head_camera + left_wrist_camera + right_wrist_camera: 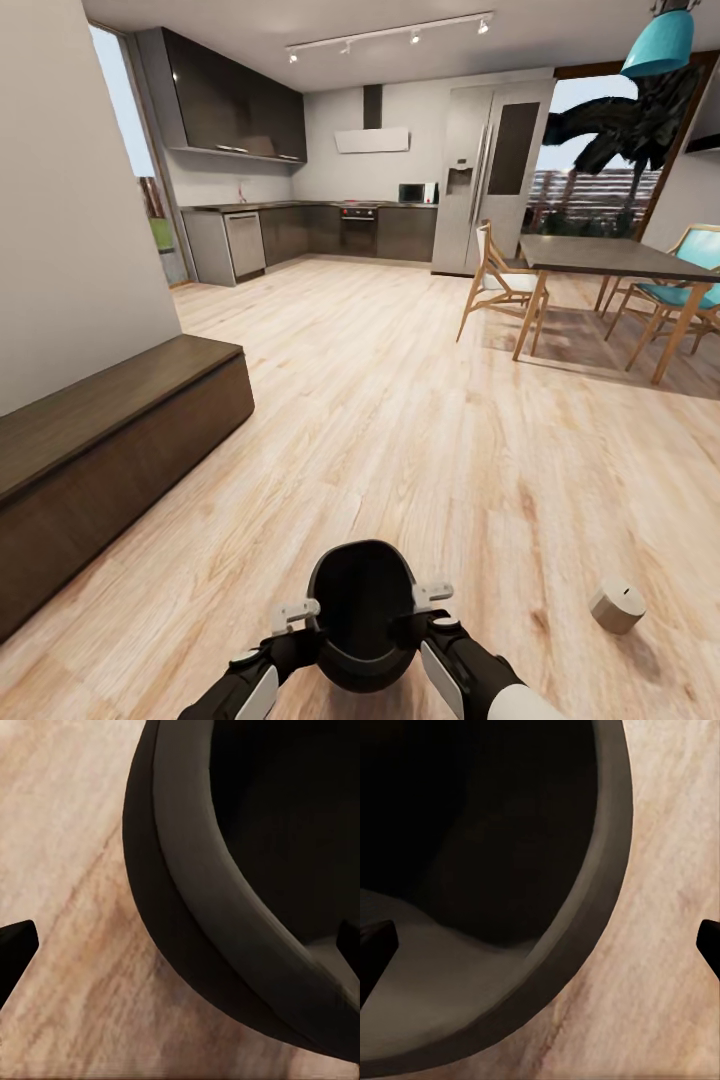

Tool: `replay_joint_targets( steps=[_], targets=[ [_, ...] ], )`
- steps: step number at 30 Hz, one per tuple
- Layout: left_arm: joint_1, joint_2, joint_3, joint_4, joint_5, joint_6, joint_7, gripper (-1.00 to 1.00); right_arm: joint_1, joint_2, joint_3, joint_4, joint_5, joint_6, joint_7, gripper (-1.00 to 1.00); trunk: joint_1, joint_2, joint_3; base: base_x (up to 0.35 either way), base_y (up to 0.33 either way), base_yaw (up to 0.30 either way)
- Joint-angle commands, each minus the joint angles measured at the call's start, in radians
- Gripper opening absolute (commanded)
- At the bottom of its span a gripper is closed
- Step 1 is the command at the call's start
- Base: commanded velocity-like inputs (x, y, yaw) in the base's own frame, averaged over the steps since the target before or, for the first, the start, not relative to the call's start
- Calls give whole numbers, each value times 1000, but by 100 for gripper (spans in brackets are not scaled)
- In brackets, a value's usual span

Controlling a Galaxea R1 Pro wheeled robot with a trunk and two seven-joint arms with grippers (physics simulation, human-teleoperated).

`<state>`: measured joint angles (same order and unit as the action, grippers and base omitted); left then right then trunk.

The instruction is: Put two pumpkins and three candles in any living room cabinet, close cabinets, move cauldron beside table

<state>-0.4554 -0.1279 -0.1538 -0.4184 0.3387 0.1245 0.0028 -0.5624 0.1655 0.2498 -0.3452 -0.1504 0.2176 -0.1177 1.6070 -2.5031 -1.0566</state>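
Cauldron (361, 612) between both grippers – left (296, 612), right (432, 597), cabinet (110, 450) left, wide floor (420, 420) ahead

A pale wood floor (400, 420) runs back to a kitchen at twelve o'clock, with dark wall cupboards (235, 105), a dishwasher (245, 243), an oven (358, 230) under a white hood (372, 138), and a tall grey fridge (490, 175); at two o'clock a dark dining tabletop (600, 258) stands among wooden chairs (498, 280), one with a teal seat (690, 280), beneath a teal pendant lamp (660, 42). A small beige cylinder (617, 604) lies on the floor at four o'clock.
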Motion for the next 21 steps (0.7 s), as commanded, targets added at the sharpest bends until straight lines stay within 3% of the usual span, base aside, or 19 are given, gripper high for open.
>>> replay_joint_targets(
  steps=[1, 21],
  targets=[
    [0, 1, -5, 0, 6, 4, 0, 100, 0, -1, 8, -2, -10, 5, -8, 100, 0, 0, -1, 0, 0, 0],
    [0, 1, -10, 4, 6, 3, 0, 100, -1, 0, 8, -1, -11, 5, -8, 100, 0, 0, -1, 4, 0, 0]
  ],
)
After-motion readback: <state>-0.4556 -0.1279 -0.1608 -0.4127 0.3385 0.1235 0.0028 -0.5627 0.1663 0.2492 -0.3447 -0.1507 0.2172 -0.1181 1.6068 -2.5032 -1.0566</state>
